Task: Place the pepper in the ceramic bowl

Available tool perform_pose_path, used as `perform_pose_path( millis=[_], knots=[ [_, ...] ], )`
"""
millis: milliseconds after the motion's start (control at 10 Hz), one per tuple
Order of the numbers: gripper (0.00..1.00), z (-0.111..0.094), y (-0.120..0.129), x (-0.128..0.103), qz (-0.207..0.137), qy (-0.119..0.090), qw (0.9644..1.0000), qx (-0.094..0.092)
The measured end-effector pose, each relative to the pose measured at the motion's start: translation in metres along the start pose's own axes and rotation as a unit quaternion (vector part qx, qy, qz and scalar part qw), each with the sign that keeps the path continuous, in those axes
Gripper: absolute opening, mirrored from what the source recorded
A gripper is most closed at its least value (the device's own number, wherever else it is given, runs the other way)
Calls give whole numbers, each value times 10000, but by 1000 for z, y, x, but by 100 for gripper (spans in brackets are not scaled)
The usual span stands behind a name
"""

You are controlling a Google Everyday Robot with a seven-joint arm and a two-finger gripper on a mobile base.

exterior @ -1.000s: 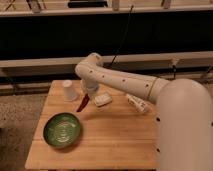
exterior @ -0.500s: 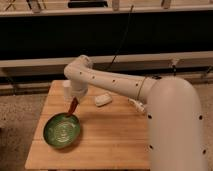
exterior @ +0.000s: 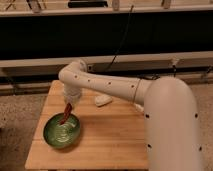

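The green ceramic bowl (exterior: 61, 132) sits on the front left of the wooden table (exterior: 112, 140). My gripper (exterior: 71, 102) points down just above the bowl's far rim, at the end of the white arm (exterior: 110, 87) that reaches in from the right. It is just starting to open on the upper end of the red pepper (exterior: 66, 114). The pepper hangs down at a slight tilt, with its tip over the bowl's far inner edge.
A small white object (exterior: 103, 101) lies on the table right of the gripper. The arm's big white body (exterior: 172, 125) covers the table's right side. A dark wall with rails runs behind the table. The white cup is hidden.
The gripper has carried the pepper from the table's middle leftwards and forwards, to above the bowl's far rim. It now covers the spot where the white cup stood.
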Motion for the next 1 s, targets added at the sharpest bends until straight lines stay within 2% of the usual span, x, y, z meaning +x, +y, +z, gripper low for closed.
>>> perform_pose_path(
  millis=[200, 400, 600, 1000],
  knots=[
    [42, 12, -4, -10, -123, -104, 9999, 8],
    [64, 26, -10, -22, -232, -223, 9995, 18],
    [79, 28, -8, -24, -273, -253, 9993, 48],
    [80, 17, -9, -25, -331, -127, 9993, 122]
  ],
)
